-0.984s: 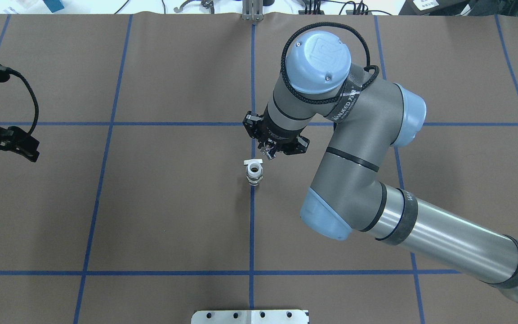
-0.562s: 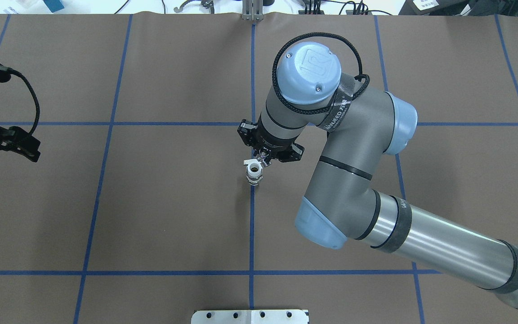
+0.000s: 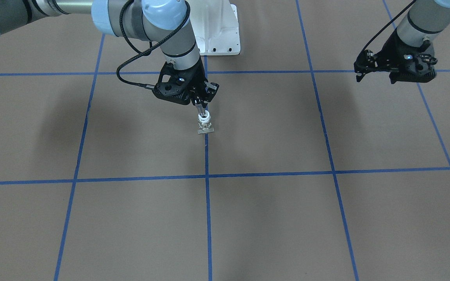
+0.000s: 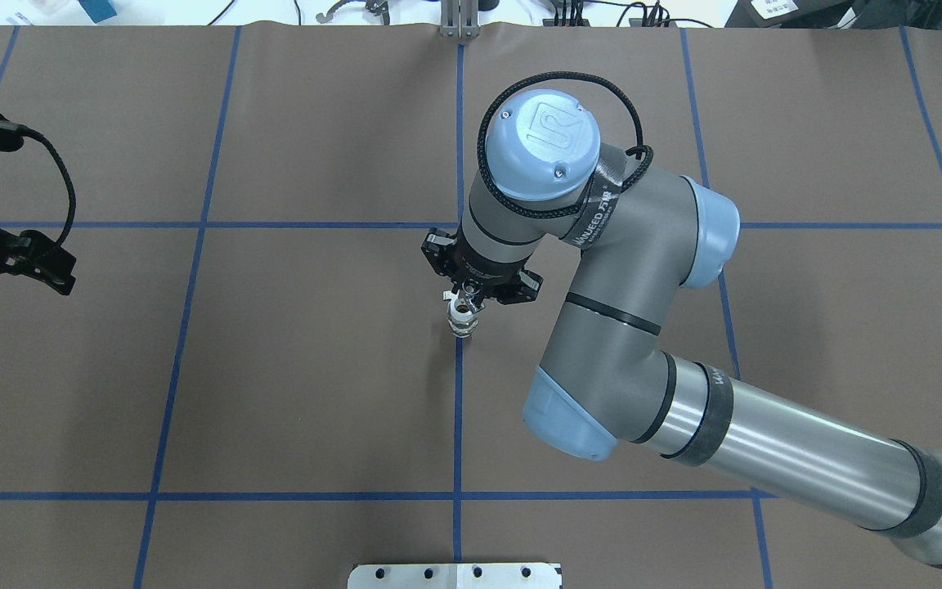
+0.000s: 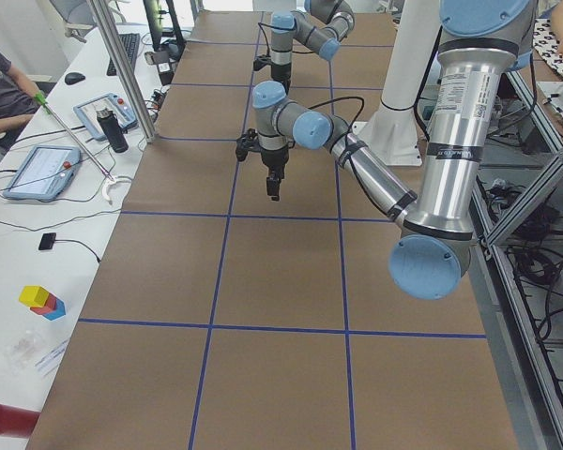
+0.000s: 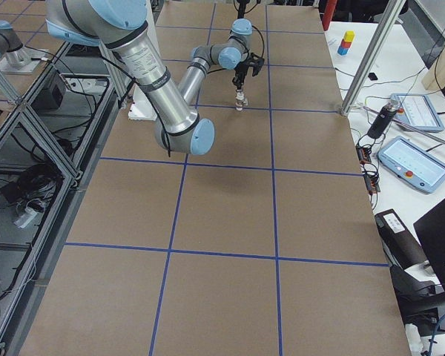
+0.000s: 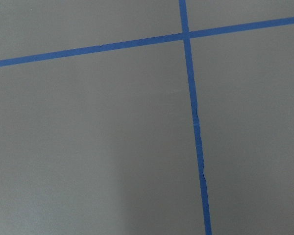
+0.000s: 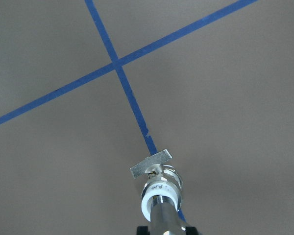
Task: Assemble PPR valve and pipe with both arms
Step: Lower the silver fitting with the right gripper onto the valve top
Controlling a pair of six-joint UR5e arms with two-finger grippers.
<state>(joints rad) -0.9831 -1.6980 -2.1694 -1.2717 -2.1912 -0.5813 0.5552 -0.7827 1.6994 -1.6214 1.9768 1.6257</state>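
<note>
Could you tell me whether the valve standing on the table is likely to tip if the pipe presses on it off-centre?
Probably tippy: the PPR valve stands upright, tall for its footprint, unheld. Its flat tab may brace one side. It looks rigid, unlikely to flex.

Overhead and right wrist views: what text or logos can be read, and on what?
"UR" logo: blue joint cap of the right arm.
"WANJEED", roughly: black strap on that arm; rest blurred.
Dark marks on the PPR valve's white collar, wrist view: too blurred.
</note>
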